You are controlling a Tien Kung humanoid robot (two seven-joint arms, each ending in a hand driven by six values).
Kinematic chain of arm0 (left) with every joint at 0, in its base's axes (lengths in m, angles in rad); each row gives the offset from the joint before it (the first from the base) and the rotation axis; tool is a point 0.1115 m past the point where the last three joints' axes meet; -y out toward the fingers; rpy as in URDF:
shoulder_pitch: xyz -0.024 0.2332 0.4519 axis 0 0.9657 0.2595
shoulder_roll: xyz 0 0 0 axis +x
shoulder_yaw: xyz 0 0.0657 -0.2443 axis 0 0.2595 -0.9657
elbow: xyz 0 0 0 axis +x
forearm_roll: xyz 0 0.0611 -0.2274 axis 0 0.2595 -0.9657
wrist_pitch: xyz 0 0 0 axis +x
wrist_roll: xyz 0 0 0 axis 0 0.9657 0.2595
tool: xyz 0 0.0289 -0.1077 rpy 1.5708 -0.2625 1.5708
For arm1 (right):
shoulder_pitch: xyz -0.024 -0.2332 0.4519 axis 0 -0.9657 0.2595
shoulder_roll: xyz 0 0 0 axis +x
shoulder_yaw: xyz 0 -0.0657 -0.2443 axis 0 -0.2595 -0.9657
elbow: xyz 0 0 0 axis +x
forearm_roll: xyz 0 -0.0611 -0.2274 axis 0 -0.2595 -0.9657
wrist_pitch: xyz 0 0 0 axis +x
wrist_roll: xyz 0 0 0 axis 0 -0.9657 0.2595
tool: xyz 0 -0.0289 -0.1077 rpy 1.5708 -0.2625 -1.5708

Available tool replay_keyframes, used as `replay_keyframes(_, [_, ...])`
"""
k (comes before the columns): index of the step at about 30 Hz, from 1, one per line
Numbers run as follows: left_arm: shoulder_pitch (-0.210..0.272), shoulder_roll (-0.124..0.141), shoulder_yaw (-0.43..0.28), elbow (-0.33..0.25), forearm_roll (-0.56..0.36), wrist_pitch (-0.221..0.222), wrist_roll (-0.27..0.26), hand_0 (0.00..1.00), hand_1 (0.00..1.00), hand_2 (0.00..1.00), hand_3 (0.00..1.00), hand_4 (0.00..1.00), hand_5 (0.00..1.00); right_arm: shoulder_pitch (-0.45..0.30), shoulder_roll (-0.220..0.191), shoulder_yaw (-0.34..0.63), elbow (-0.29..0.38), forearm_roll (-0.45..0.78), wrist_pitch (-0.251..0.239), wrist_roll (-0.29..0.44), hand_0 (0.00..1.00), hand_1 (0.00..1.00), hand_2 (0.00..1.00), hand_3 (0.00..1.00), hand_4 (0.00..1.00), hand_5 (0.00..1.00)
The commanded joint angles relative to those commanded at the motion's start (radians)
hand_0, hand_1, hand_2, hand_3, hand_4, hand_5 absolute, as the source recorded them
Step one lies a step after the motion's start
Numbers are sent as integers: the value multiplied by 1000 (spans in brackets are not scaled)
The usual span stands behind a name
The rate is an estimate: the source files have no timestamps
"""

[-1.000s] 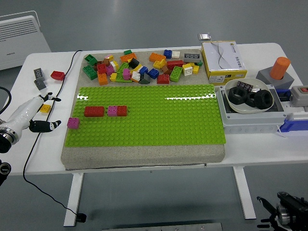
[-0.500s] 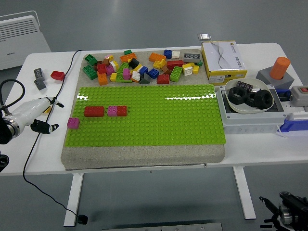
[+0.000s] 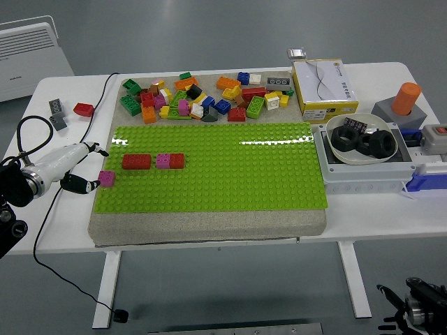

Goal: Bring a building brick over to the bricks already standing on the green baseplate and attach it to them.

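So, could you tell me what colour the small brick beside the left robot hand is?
Pink, or magenta; the head view shows it clearly.

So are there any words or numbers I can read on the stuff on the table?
No text here is clear enough to quote.
Yellow box: faint print on its white top and yellow side, too small to read.
Grey button box: no readable label.
Small card in the white bowl: pattern or print, too blurred to tell.
Loose bricks: no writing visible.

Lab: white table (image 3: 209, 241), button box (image 3: 438, 138).
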Motion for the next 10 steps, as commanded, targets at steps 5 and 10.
replay_keyframes(5, [-18, -18, 13, 23, -18, -23, 14, 998, 998, 998, 812, 713, 82, 2, -1, 0, 0, -1, 0, 0, 545, 523, 609, 782, 937, 998])
replay_keyframes(10, [-38, -28, 27, 57, -48, -41, 25, 998, 998, 998, 810, 718, 82, 4, -3, 0, 0, -2, 0, 0, 546, 520, 609, 781, 936, 998])
